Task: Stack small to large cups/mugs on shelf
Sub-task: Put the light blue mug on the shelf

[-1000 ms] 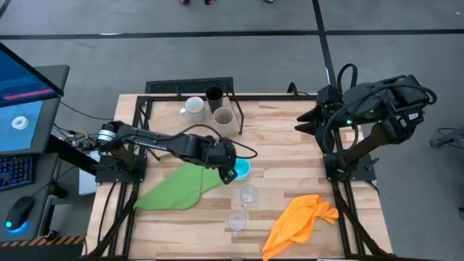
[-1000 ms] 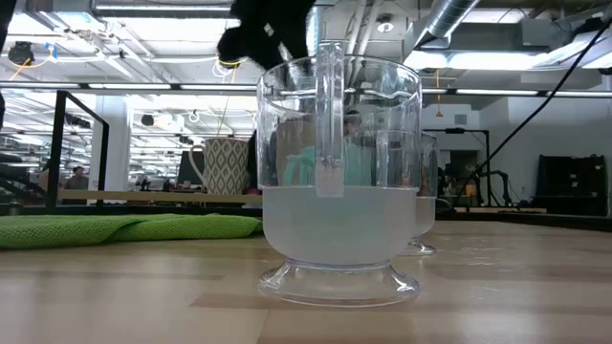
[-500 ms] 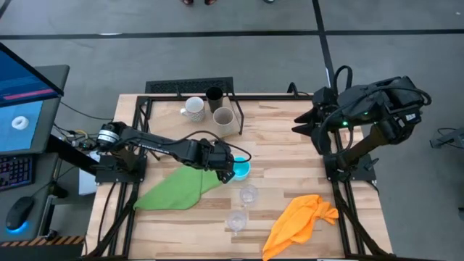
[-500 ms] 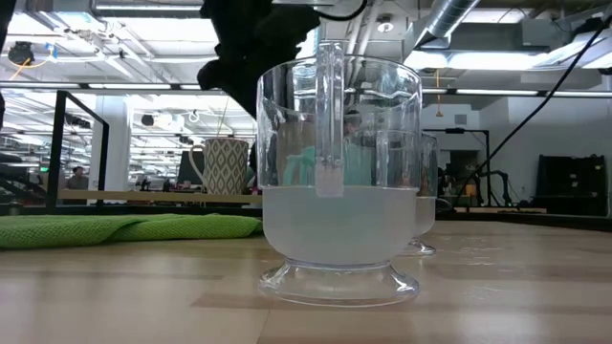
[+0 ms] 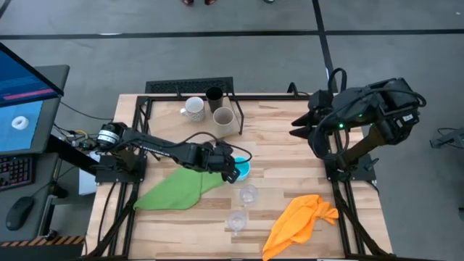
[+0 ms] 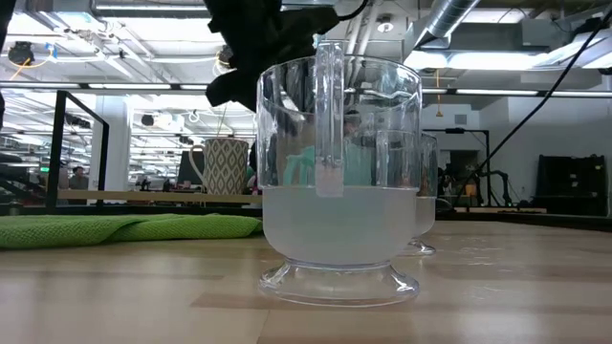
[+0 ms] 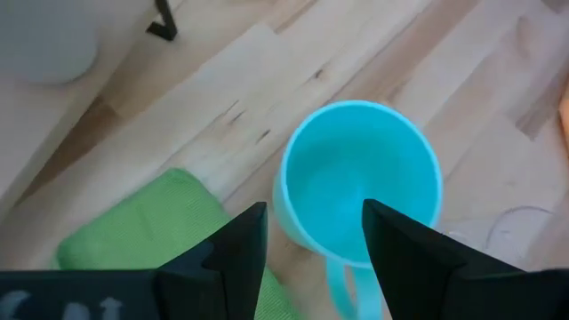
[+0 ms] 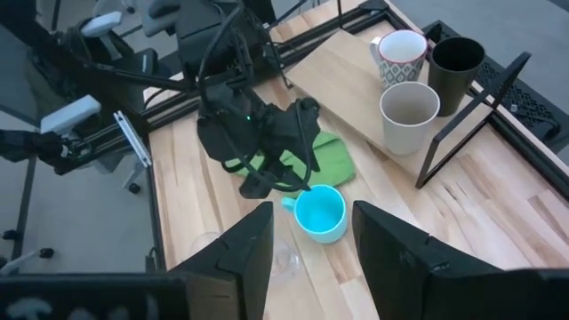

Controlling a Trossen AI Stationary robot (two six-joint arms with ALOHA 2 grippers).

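Observation:
The bright blue mug (image 5: pixel 242 169) stands upright on the table, its handle (image 7: pixel 340 283) turned toward the front left. My left gripper (image 7: pixel 311 222) hangs open just above it and slants down. One finger (image 7: pixel 398 249) is over the mug's mouth and the other (image 7: pixel 238 253) is outside its wall, and I see no touch. On the shelf (image 5: pixel 181 119) at the back left stand the white mug (image 5: pixel 193 107), the black cup (image 5: pixel 214 96) and the grey-beige cup (image 5: pixel 224 118). Two clear glasses (image 5: pixel 249 193) (image 5: pixel 237 220) stand near the front. My right gripper (image 5: pixel 299 125) waits open, raised at the right.
A green cloth (image 5: pixel 177 188) lies beside the blue mug under my left arm. An orange cloth (image 5: pixel 301 221) lies at the front right. The shelf's black wire frame (image 8: pixel 462 116) rises beside the grey-beige cup. The nearer clear glass (image 6: pixel 335 182) fills the low view.
My left gripper has come down toward the blue mug and rolled a little about its own axis, staying open. The mug and the other cups have not moved.

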